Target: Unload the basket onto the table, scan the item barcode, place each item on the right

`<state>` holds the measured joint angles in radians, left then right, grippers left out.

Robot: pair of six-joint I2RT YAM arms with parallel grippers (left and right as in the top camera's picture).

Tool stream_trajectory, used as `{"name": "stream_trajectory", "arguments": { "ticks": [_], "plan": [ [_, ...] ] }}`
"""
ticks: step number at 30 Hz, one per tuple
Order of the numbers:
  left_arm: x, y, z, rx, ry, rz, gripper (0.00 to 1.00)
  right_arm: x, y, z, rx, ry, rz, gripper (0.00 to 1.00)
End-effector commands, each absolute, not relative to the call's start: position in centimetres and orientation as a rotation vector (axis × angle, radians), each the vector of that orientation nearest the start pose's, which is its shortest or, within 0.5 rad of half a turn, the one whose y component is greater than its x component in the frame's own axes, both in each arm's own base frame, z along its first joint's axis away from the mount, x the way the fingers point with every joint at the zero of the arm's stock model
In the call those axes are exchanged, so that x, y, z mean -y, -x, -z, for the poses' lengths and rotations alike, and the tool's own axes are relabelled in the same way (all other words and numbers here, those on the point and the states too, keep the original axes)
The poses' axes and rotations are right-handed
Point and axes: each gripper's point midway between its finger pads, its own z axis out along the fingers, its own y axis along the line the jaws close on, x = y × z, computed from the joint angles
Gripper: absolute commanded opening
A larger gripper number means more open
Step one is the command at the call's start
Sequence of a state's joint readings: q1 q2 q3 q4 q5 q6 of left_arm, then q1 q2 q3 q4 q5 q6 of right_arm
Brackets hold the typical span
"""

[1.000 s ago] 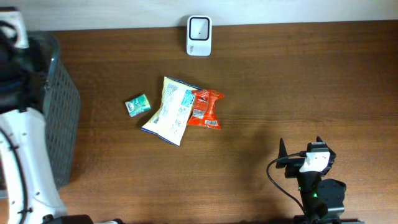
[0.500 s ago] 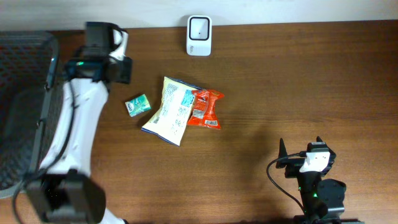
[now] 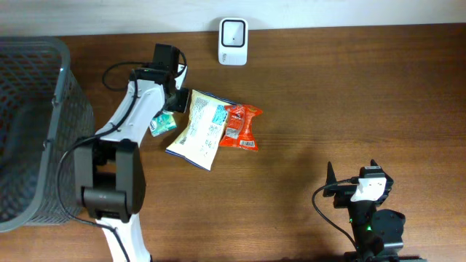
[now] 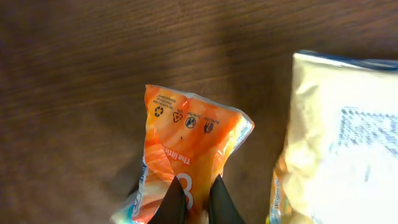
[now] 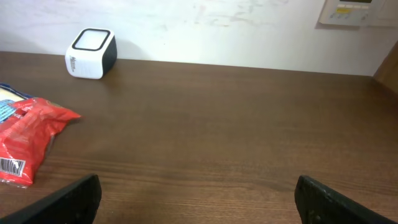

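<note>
Your left tool (image 3: 178,99) is reaching over the middle of the desk (image 3: 349,94) and hanging at the upper left corner of the yellow-and-white snack bag (image 3: 198,132). Its fingers (image 4: 176,200) are standing together. In the left wrist view they are showing against the lower end of the orange packet (image 4: 186,134), and they are holding it.

Seen from overhead, a red packet is lying flat on the desk, touching the right edge of the snack bag. A barcode label is showing on its near end in the right wrist view.

A small green packet (image 3: 164,124) is lying just left of the bag, partly under the left arm. The white scanner (image 3: 233,32) is standing at the far edge of the desk, well apart from the packets. A dark mesh basket (image 3: 76,131) is sitting at the left end.

Your right tool (image 3: 352,175) is sitting at the near right of the desk. Its fingers are standing wide apart and holding nothing.
</note>
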<state>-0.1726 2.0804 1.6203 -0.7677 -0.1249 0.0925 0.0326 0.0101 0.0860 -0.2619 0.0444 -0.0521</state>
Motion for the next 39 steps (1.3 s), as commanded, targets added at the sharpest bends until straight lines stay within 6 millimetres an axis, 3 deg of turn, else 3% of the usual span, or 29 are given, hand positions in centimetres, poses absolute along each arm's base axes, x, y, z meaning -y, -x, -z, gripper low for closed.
{"name": "stream_trajectory", "arguments": {
  "ticks": [1,8,17,19,21,22,23,26,28,29,31,35,39],
  "plan": [
    [6.9,-47.3,-3.6,-2.809,-0.324,-0.075,0.04,-0.1,-23.7,-14.6,-1.768,0.041,0.049,0.99],
    [8.9,-47.1,-3.7,-2.8,-0.372,-0.011,0.27,-0.1,-23.7,-14.6,-1.768,0.041,0.049,0.99],
    [12.1,-43.1,-2.9,-2.914,-0.507,0.024,0.27,-0.1,-23.7,-14.6,-1.768,0.041,0.049,0.99],
    [12.2,-42.6,-2.8,-2.931,-0.519,0.021,0.32,-0.1,-23.7,-14.6,-1.768,0.041,0.049,0.99],
    [11.6,-42.9,-3.0,-2.923,-0.51,-0.023,0.57,-0.1,-23.7,-14.6,-1.768,0.041,0.049,0.98],
    [11.4,-43.3,-3.5,-2.914,-0.505,-0.046,0.89,-0.1,-23.7,-14.6,-1.768,0.041,0.049,0.99],
    [11.4,-43.6,-4.2,-2.902,-0.502,-0.049,0.99,-0.1,-23.7,-14.6,-1.768,0.041,0.049,0.99],
    [11.8,-45.1,-8.0,-2.832,-0.486,-0.035,0.99,-0.1,-23.7,-14.6,-1.768,0.041,0.049,0.99],
    [12.1,-46.5,-12.1,-2.734,-0.463,-0.021,0.99,-0.1,-23.7,-14.6,-1.768,0.041,0.049,0.98],
    [11.9,-47.4,-15.7,-2.65,-0.433,-0.016,0.99,-0.1,-23.7,-14.6,-1.768,0.041,0.049,0.99],
    [11.1,-47.9,-18.8,-2.575,-0.395,-0.033,0.99,-0.1,-23.7,-14.6,-1.768,0.041,0.049,0.99],
    [6.8,-48.5,-23.5,-2.471,-0.265,-0.126,0.99,-0.1,-23.7,-14.6,-1.768,0.041,0.049,0.98],
    [2.1,-48.2,-24.7,-2.473,-0.143,-0.163,0.99,-0.1,-23.7,-14.6,-1.768,0.041,0.049,0.99]
  ]
}}
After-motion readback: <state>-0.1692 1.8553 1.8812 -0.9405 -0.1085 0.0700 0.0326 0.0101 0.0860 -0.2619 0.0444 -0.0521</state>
